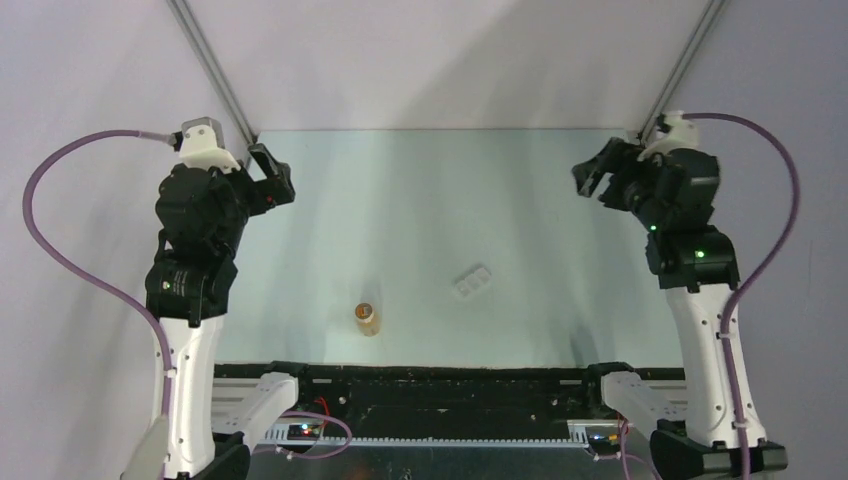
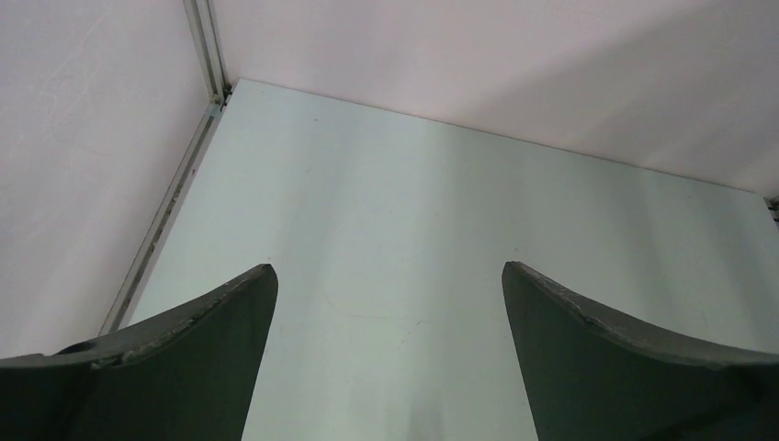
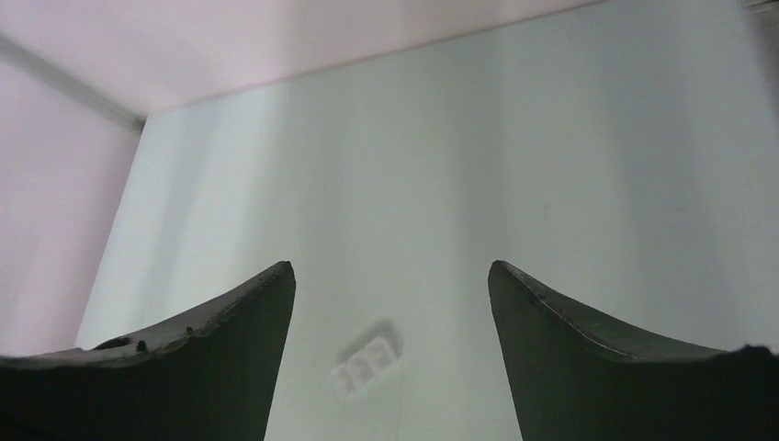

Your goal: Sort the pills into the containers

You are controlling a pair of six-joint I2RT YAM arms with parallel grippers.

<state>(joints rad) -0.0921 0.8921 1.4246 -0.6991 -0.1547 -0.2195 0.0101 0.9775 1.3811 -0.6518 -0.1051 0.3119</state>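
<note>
- Top view: my left gripper [image 1: 278, 180], at 10 o'clock, and my right gripper [image 1: 592, 182], at 2 o'clock, are both spread wide and hold nothing. The pill box [image 1: 472, 281] lies at 5 o'clock. The bottle [image 1: 367, 318] stands at 7 o'clock.
- Left wrist view: I see only the table [image 2: 386, 202].
- Right wrist view: the pill box [image 3: 369, 369] is at 6 o'clock. I think no pills are sorted yet.

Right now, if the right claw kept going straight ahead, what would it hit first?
Probably the back wall, well beyond the white pill box. The right gripper is open and holds nothing; depth is hard to judge.
</note>
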